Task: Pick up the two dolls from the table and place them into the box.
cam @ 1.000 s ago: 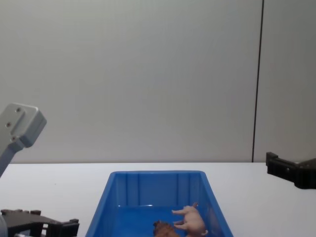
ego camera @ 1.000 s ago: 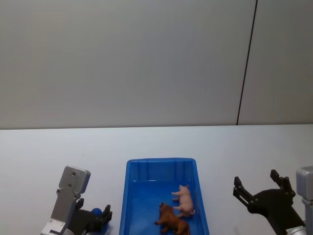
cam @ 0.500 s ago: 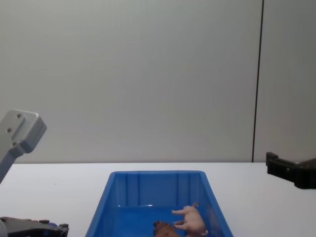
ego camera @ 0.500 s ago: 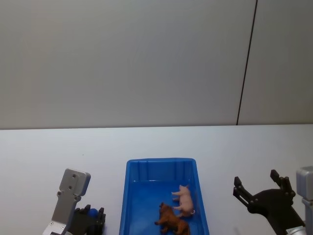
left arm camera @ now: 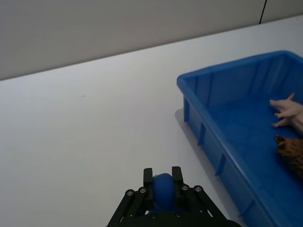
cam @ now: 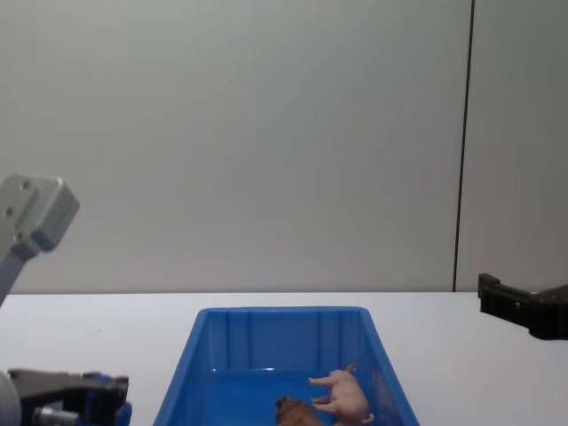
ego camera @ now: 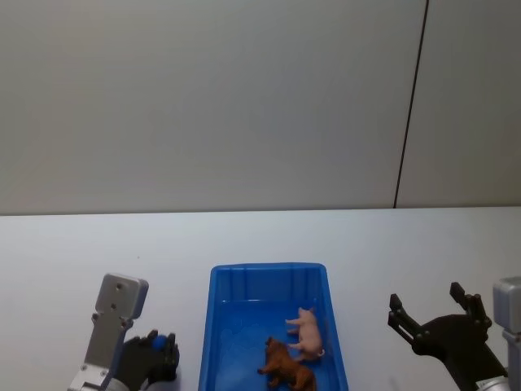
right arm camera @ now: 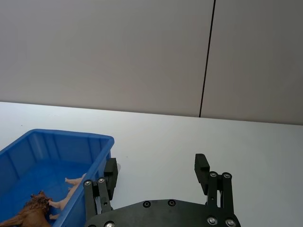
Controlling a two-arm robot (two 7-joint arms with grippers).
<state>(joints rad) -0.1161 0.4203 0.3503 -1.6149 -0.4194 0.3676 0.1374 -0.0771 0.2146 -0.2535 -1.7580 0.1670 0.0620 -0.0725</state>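
While the left gripper at lower left sits pinched on a blue ball, the lion and pig lie inside the box at bottom centre; the right gripper, lower right, gapes wide above the table.

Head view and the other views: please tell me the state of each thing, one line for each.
Pig: lying on its side inside the box.
Lion: inside the box, next to the pig.
Box: upright on the table, open top.
Table: holds the box.
Left gripper: shut on a blue ball, left of the box.
Right gripper: open, holding nothing, right of the box.
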